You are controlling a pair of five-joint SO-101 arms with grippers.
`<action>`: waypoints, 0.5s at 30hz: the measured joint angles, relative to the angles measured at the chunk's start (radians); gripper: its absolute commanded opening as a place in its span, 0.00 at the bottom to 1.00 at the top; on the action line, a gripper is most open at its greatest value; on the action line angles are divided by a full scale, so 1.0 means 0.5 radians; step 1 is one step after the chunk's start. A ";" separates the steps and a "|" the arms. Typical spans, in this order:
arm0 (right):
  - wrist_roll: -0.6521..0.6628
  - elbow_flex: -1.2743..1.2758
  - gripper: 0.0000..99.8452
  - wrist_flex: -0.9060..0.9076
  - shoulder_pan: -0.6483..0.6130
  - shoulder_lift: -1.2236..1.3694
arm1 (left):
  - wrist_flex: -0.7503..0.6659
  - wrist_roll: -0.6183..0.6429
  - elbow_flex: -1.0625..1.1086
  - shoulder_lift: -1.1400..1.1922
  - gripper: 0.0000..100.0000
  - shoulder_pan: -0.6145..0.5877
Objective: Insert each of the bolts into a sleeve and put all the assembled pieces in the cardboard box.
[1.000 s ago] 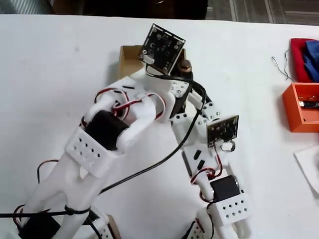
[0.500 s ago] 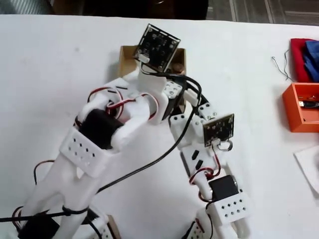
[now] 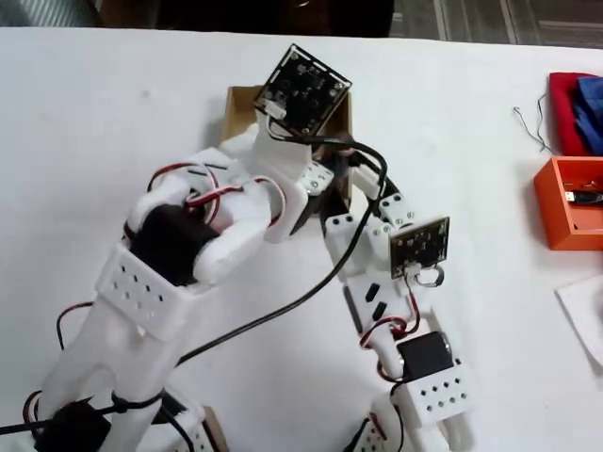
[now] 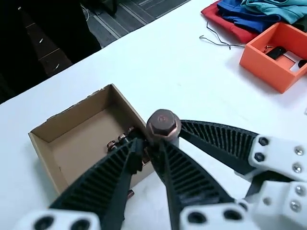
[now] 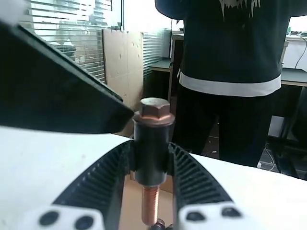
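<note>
The right gripper's (image 5: 149,151) fingers clamp an upright sleeve (image 5: 149,136) holding a bolt (image 5: 154,109) by the box (image 4: 81,143) edge. The left gripper's (image 4: 151,146) fingers, slightly apart, sit beside the bolt head.

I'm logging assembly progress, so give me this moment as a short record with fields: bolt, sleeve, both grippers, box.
bolt: seated in the sleeve, hex head on top, thread showing below
sleeve: upright, clamped by the right gripper
left gripper: close beside the bolt head
cardboard box: open, a few pieces lying inside by one wall
progress: this piece is at the box's edge, not yet dropped in
</note>
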 measured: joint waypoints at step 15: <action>0.000 -0.353 0.02 0.721 -0.003 0.000 | 0.255 -0.405 -0.215 -0.436 0.03 -0.543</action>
